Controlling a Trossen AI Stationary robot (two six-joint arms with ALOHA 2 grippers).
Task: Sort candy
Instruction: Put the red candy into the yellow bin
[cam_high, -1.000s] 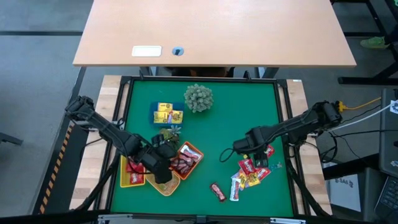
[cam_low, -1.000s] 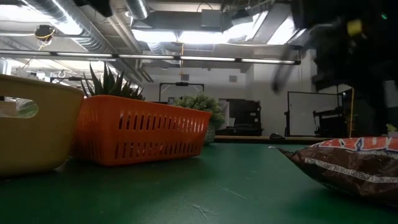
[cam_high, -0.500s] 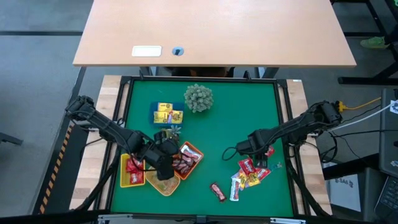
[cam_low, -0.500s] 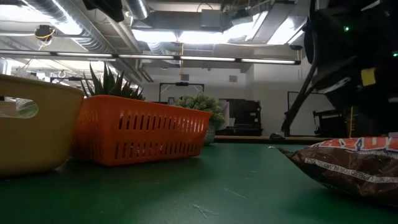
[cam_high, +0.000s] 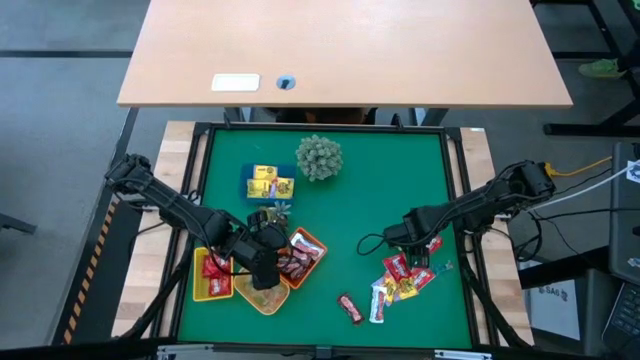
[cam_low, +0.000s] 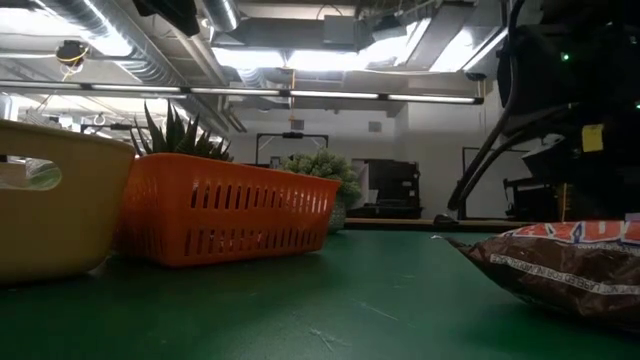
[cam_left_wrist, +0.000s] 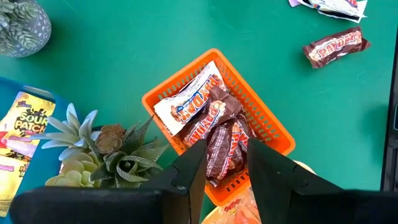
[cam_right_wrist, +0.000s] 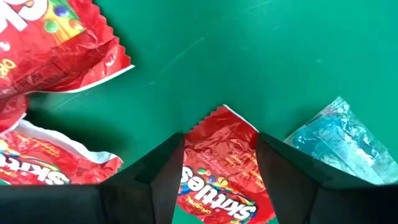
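Hovering low over the green mat (cam_high: 360, 190), the right gripper (cam_right_wrist: 219, 155) holds its fingers apart with a red Skittles packet (cam_right_wrist: 221, 171) lying flat on the mat between them; whether the pads touch the wrapper cannot be told. At about two o'clock from that packet lies a small clear bluish piece (cam_right_wrist: 333, 140), and at ten and eight o'clock lie more red packets (cam_right_wrist: 53, 46).

From above, this gripper (cam_high: 408, 238) sits at roughly four o'clock on the mat, at the twelve o'clock edge of the loose candy pile (cam_high: 400, 280). A dark brown bar (cam_high: 349, 307) lies apart from the pile, toward its eight o'clock.

The left gripper (cam_left_wrist: 227, 165) hangs over the orange tray (cam_left_wrist: 273, 127) with its fingers narrowly parted and nothing gripped between them; brown bars (cam_left_wrist: 214, 124) fill that tray. Just beside the tray at nine o'clock stands a small succulent (cam_left_wrist: 109, 152).

Seen from overhead, a yellow tray (cam_high: 212, 275) holding red packets lies at nine o'clock of the left gripper (cam_high: 262, 262). A blue tray with yellow packets (cam_high: 270, 184) lies at eleven o'clock on the mat, and the spiky plant ball (cam_high: 318, 157) is just beside it.
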